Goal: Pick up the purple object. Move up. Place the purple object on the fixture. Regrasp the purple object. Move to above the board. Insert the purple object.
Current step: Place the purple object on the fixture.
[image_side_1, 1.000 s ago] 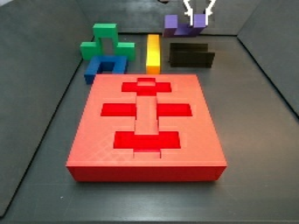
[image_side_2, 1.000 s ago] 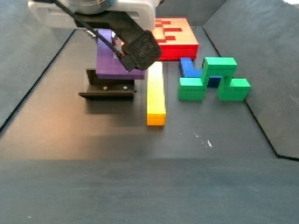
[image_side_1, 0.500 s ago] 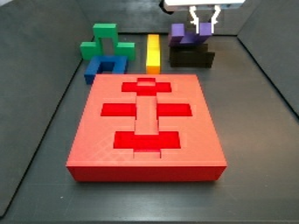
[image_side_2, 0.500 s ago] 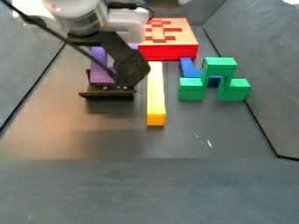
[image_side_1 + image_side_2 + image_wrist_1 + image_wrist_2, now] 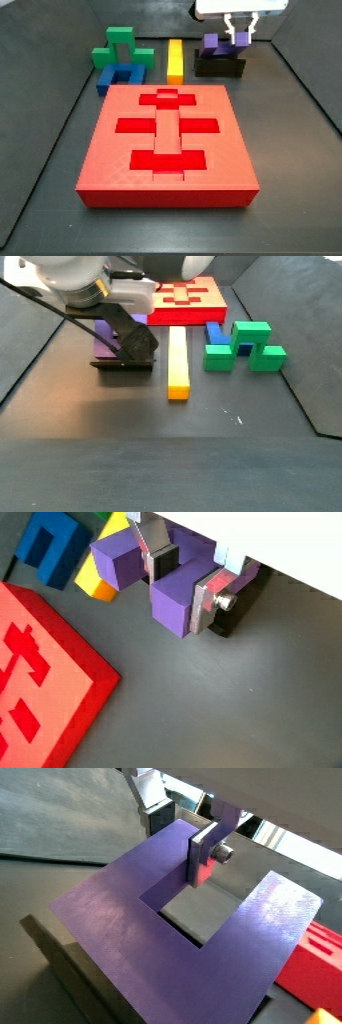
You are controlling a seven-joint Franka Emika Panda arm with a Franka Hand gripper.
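item: gripper point(image 5: 238, 37), at the far end of the floor, low over the fixture point(image 5: 221, 67). jaws narrow, clamped on one prong of the purple object point(image 5: 214, 44); in a wrist view a silver finger point(image 5: 203, 856) lies flat against that prong's inner face, down in the slot between the two prongs.

item: purple object point(image 5: 174, 597), sitting on the fixture with its prongs up (whether it rests fully seated, cannot tell). in a side view the arm hides most of it, only a purple sliver point(image 5: 106, 334) showing above the fixture point(image 5: 123, 364).

item: board point(image 5: 168, 140), red, well apart from the gripper; a wrist view catches only its corner point(image 5: 40, 692).

item: yellow bar point(image 5: 177, 360), just beside the fixture. blue block point(image 5: 122, 78) and green block point(image 5: 120, 48) lie beyond it.
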